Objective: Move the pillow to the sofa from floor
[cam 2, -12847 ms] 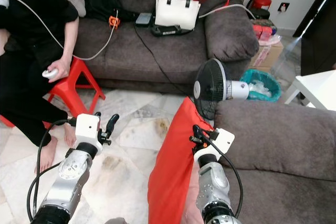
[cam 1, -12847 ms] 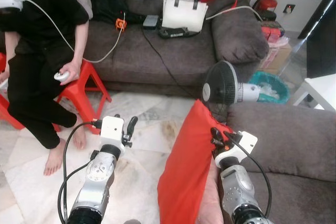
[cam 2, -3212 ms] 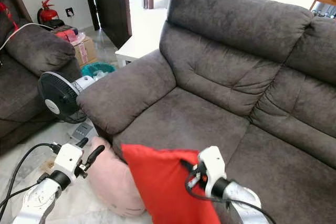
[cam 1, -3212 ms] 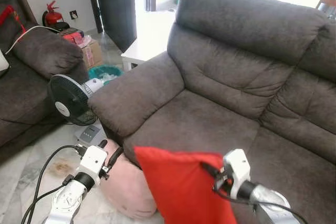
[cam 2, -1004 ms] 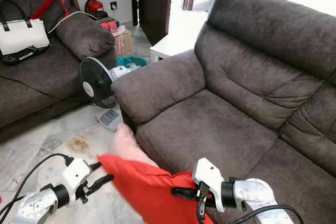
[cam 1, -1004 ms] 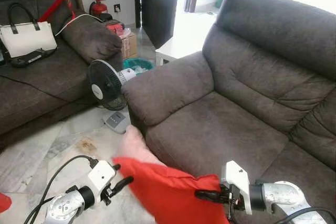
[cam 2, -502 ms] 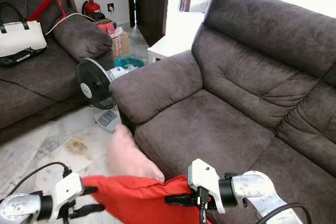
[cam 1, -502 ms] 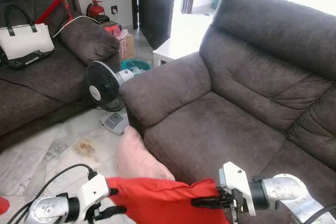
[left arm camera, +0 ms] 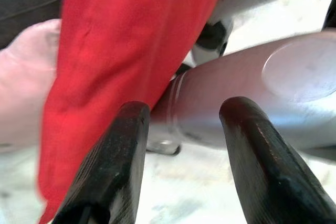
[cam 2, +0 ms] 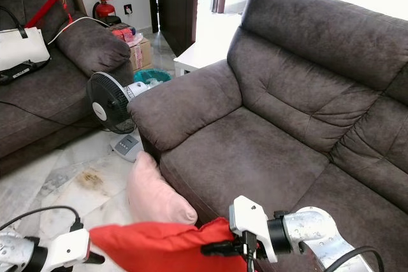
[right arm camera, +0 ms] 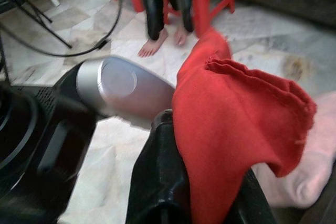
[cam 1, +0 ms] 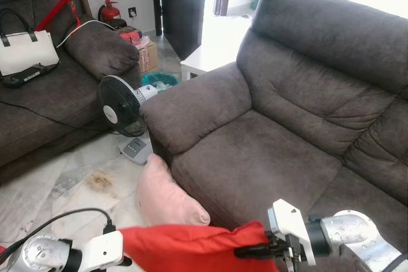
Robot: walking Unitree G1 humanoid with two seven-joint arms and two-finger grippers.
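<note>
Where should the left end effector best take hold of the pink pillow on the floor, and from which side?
Probably the pink pillow by its upper free edge, from above on the floor side: it leans against the sofa front, so that side is blocked.

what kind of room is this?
Looks like a home living room: two grey sofas at right angles, a floor fan between them on marble floor, a handbag on the far sofa.
</note>
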